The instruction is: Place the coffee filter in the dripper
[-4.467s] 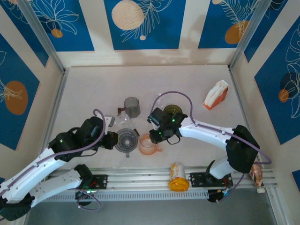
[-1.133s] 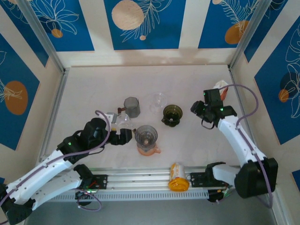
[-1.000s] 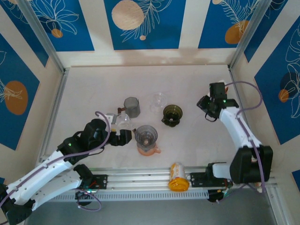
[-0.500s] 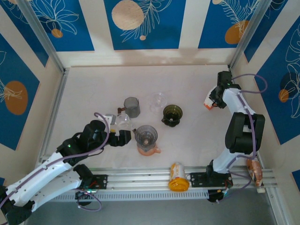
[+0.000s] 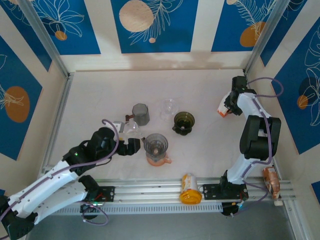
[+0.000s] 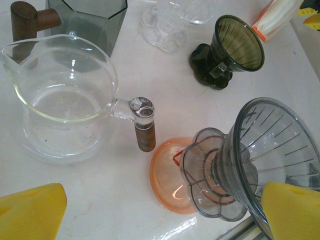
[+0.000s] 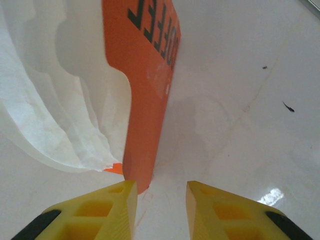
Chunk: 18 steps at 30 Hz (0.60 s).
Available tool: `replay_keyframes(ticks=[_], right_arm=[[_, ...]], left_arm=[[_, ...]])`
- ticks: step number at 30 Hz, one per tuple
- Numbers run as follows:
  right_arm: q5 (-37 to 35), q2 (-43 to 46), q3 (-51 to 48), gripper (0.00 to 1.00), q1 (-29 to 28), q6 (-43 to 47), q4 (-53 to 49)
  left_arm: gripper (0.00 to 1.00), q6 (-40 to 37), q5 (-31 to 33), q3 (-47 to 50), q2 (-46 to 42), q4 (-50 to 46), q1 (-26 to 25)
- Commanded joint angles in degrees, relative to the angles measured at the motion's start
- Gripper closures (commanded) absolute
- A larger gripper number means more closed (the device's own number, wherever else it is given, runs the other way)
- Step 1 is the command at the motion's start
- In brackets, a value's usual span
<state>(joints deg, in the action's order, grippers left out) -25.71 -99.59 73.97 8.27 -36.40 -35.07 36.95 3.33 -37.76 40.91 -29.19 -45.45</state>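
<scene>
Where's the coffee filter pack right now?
Top view: the coffee filter pack sits at the far right of the table, by the right wall, right of the dark dripper. In the right wrist view it stands just ahead of the right fingers.

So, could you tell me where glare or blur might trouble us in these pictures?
Top external: even light, soft shadows, nothing blurred. Left wrist: bright highlights on the glass server, the yellow fingertips soft at the bottom corners. Right wrist: a glare patch on the table, right of the orange filter box.
</scene>
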Motion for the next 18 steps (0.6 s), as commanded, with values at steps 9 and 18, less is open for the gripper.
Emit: replay_keyframes(ticks=[9, 18], right_arm=[[1.7, 1.7, -2.1, 0.62, 0.4, 2.3, 6.2], [2.3, 7.0, -7.8, 0.63, 0.2, 2.4, 11.0]], left_arm=[[0.0, -0.1, -0.3, 0.3, 2.5, 2.5, 0.0], [0.0, 0.3, -1.0, 0.6, 4.4, 4.0, 0.1]])
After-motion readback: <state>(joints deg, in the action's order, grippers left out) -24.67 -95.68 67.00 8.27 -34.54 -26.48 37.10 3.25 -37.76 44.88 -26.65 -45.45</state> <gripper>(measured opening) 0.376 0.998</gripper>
